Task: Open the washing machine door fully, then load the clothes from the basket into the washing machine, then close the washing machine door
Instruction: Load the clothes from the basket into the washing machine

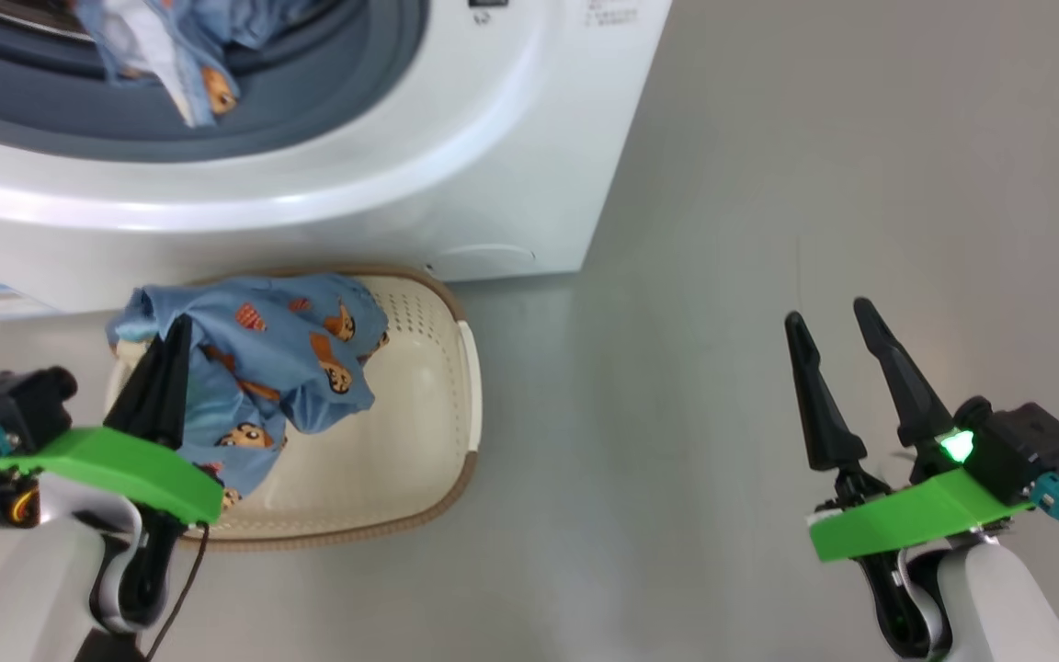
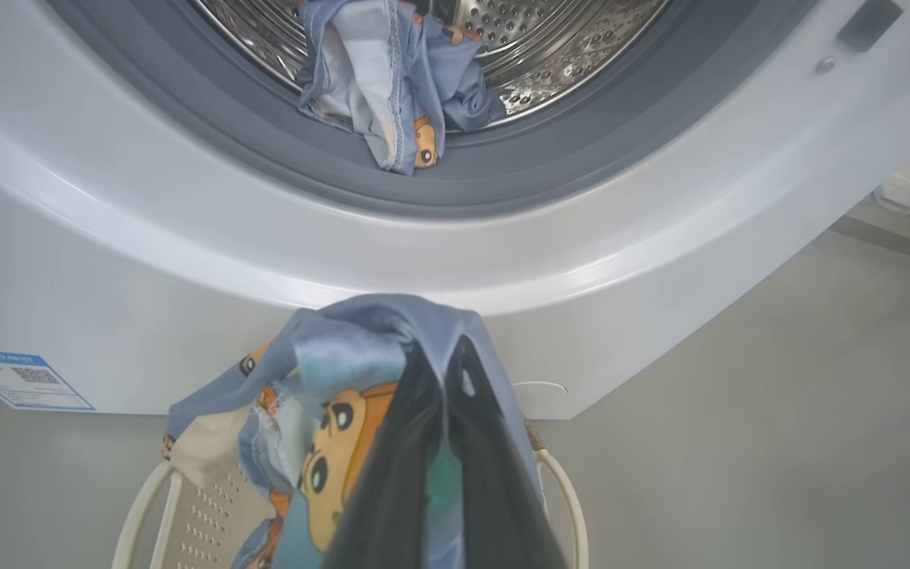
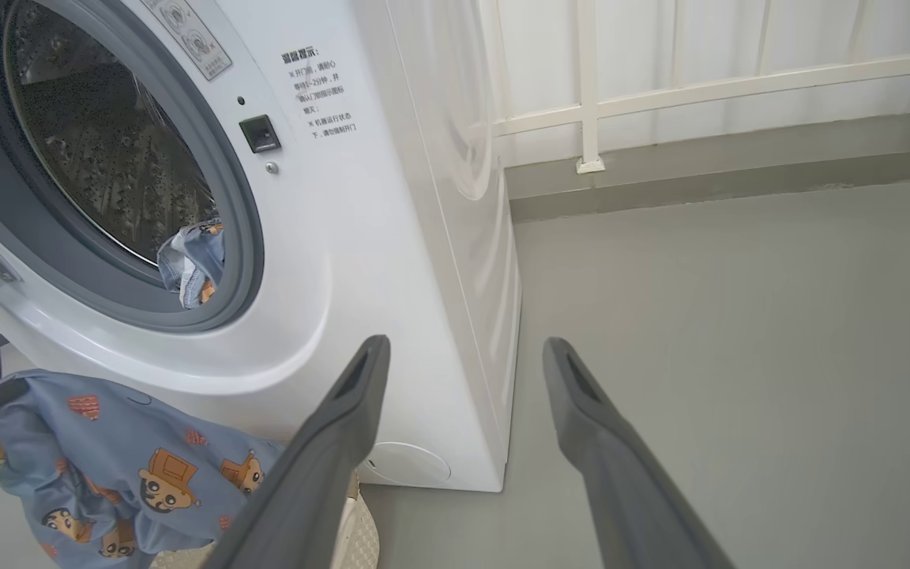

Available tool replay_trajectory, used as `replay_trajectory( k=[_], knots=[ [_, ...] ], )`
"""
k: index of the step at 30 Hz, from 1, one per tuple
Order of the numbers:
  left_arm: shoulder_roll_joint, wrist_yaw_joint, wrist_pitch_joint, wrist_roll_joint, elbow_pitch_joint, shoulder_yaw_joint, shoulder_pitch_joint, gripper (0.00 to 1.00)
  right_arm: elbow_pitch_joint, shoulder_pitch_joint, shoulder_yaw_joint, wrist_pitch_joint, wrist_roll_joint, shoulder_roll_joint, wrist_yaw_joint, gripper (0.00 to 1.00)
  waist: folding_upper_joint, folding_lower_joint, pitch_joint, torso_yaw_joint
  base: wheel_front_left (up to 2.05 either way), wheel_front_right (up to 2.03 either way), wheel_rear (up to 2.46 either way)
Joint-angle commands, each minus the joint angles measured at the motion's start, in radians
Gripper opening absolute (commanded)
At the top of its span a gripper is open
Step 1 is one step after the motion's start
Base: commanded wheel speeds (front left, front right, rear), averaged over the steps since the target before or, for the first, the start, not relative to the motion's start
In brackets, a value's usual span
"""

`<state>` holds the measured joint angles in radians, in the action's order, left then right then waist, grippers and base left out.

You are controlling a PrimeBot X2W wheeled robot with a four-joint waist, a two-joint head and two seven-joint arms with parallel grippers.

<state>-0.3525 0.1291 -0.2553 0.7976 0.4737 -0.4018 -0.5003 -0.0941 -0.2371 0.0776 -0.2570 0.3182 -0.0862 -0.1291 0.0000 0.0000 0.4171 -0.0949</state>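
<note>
Over the basket (image 1: pixel 419 405), left hand (image 1: pixel 178 333) pinches clothes (image 1: pixel 300 368) draping downward; right hand (image 1: pixel 830 314) spread.

We see blue cartoon-print clothes (image 1: pixel 290 359) heaped in the cream basket (image 1: pixel 419 405) before the open washing machine (image 1: pixel 493 184), another garment (image 1: pixel 171 55) hanging over its gasket.

Smooth matte grey floor (image 3: pixel 739 332) ran wide, catching soft, even light with a faint sheen. Along its far edge rose a low grey step (image 3: pixel 739 162). On that step stood a white railing of slim bars (image 3: pixel 700 79), one post footed on a small white plate. Behind the bars hung a bright white ribbed surface (image 3: pixel 818 32): curtain or panelling, hard to call.
</note>
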Motion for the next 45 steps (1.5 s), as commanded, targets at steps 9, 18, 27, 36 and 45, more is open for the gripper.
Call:
replay_trajectory(
  k=[9,18,27,36,45],
  knots=[
    [-0.014,0.002,-0.006,-0.141,-0.164,0.171,0.149,0.0,0.016,0.093,-0.007,-0.005,0.024,-0.024,-0.002,1.0,0.0,0.0,-0.156,0.056,0.0,0.0,0.0],
    [0.046,0.002,-0.006,-0.257,-0.336,0.32,0.337,0.0,0.02,0.164,-0.032,-0.005,0.04,-0.043,-0.002,1.0,0.0,0.0,-0.231,0.063,0.0,0.0,0.0],
    [0.113,0.002,-0.006,-0.34,-0.468,0.409,0.487,0.0,0.028,0.205,-0.052,-0.005,0.047,-0.05,-0.002,1.0,0.0,0.0,-0.262,0.071,0.0,0.0,0.0],
    [0.147,0.002,-0.006,-0.36,-0.52,0.437,0.538,0.0,0.034,0.223,-0.055,-0.005,0.048,-0.038,-0.002,1.0,0.0,0.0,-0.267,0.068,0.0,0.0,0.0],
    [0.128,0.002,-0.006,-0.347,-0.528,0.428,0.484,0.0,0.041,0.204,-0.05,-0.005,0.044,-0.027,-0.002,1.0,0.0,0.0,-0.221,0.052,0.0,0.0,0.0]
  ],
)
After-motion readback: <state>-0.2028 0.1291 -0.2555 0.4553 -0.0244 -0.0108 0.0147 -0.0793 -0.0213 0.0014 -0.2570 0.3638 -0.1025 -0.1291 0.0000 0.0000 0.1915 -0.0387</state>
